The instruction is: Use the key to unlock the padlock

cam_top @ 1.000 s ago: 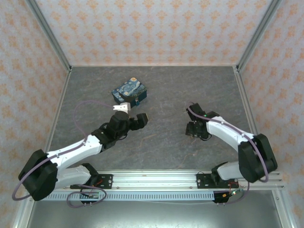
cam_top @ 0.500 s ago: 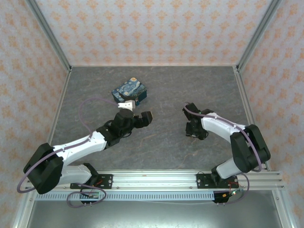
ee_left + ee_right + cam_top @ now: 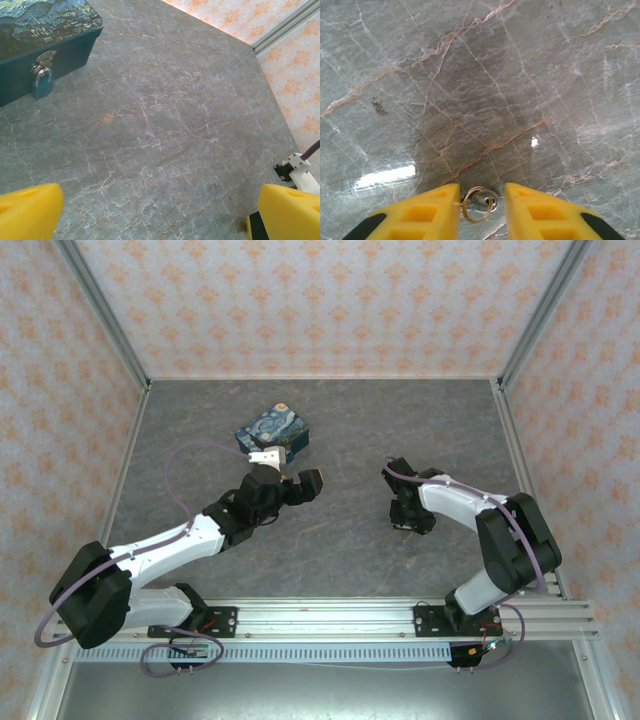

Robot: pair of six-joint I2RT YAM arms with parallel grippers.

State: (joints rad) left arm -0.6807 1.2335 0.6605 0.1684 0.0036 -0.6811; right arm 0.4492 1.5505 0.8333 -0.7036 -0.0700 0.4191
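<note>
Step in hand (judged): pick the key off the worktop [image 3: 350, 430] with the right arm. Unlocking not yet begun.

Obs.:
- Right gripper [image 3: 482, 188] is low over the worktop, pointing down. Its yellow fingers [image 3: 420, 215] are a narrow gap apart and straddle the key [image 3: 479, 202]. Nothing is clamped yet.
- The key is a small silvery piece on a thin wire ring [image 3: 476, 212], lying flat. The ring sits close to the left-hand finger in the wrist view; touching or not, cannot tell.
- In the top view the right gripper [image 3: 405, 514] is right of centre, well apart from the box [image 3: 272, 432].
- Left gripper [image 3: 160, 192] hovers with fingers spread wide, holding nothing. In the top view the left gripper [image 3: 300, 485] is just near of the box.
- Padlock [image 3: 42, 85] hangs shut from the hasp [image 3: 44, 57] on the box front, teal body down, resting against the box wall.

How to do it well (judgement):
- Centre the gap on the key's solid part, not the loose ring; pinching the ring alone would let the key swing.
- Fingertips should reach the worktop before closing, since a flat, thin key slips out easily.
- Close slowly and check that the blade sticks out beyond the fingers, or it cannot enter the keyhole.
- The left arm should then steady the padlock body. It dangles freely and would likely turn away under the key's push.

Risk: smooth stone surface, so the key may skate sideways.
</note>
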